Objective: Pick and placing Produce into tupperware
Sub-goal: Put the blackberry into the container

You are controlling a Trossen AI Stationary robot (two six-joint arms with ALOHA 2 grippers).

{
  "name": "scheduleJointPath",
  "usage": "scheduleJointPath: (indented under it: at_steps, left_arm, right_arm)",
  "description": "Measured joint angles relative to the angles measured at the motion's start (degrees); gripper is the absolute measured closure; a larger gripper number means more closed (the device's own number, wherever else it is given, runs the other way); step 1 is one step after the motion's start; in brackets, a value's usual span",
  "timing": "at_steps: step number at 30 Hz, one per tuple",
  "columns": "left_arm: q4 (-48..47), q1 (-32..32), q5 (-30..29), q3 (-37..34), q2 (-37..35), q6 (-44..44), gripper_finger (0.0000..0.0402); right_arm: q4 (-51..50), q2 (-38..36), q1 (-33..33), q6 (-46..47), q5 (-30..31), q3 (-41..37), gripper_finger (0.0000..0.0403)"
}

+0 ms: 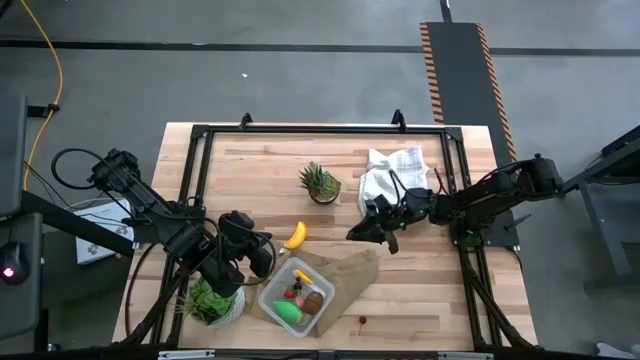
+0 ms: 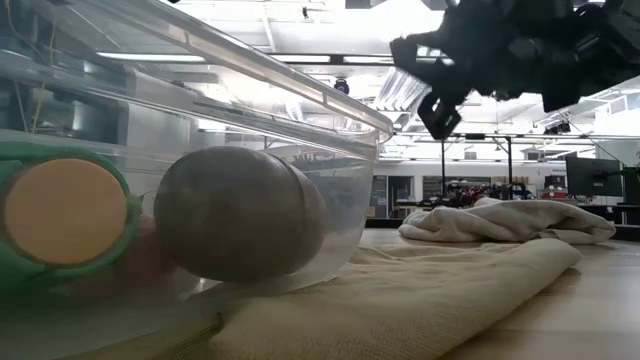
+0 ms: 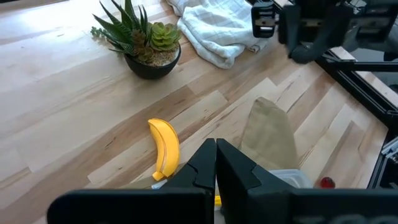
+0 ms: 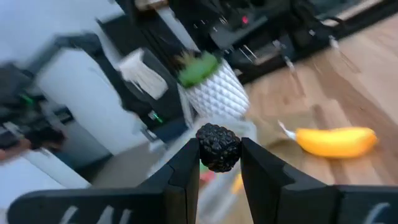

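Observation:
The clear tupperware [image 1: 268,298] stands at the table's near middle, partly on a brown cloth. In it lie a green piece [image 2: 60,225], a brown kiwi [image 2: 235,212] and a red piece [image 1: 292,293]. A yellow banana [image 1: 295,235] lies on the wood just beyond the box. My right gripper [image 1: 353,233] hangs above the brown cloth's far end, shut on a dark bumpy berry [image 4: 218,147]. My left gripper [image 3: 216,155] is shut with nothing in it, above the table beside the box's left corner, near the banana [image 3: 165,148]. My right gripper pinches the dark berry by its two opposite sides [image 4: 204,149] between its two fingers. The fingers lie about level and point toward the table's left side. The berry is lifted clear of the table.
A spiky potted plant [image 1: 320,183] stands at the far middle, with a crumpled white cloth [image 1: 392,170] to its right. A leafy plant in a white pot [image 1: 212,302] sits at the near left beside my left arm. A small red piece [image 1: 360,320] lies near the front edge.

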Motion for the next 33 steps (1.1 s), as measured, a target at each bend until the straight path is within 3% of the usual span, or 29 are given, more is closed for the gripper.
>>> scheduleJointPath:
  at_steps: [10, 17, 22, 29, 33]
  left_arm:
    - [-0.08, -0.01, -0.62, 0.00, 0.00, 0.92, 0.0401]
    - [-1.68, -0.01, 1.81, -0.02, -3.98, 8.10, 0.0401]
    - [-1.29, -0.01, 6.13, -0.02, -10.44, 15.72, 0.0401]
    - [-0.90, -0.03, 16.05, -0.02, -17.42, 27.74, 0.0401]
    - [-2.14, -0.05, 18.36, -0.02, -19.29, 32.39, 0.0401]
  right_arm:
    - [-1.24, 0.00, 0.95, 3.25, -5.66, 8.90, 0.0320]
    - [-22.77, 0.02, 3.06, -3.55, -5.28, 20.13, 0.0320]
    - [-37.99, 0.13, 5.06, -6.59, -0.25, 26.77, 0.0320]
    - [-39.00, 0.09, 8.16, -3.32, 9.87, 29.29, 0.0320]
    - [-38.90, 0.28, 9.93, 1.37, 14.34, 29.29, 0.0320]
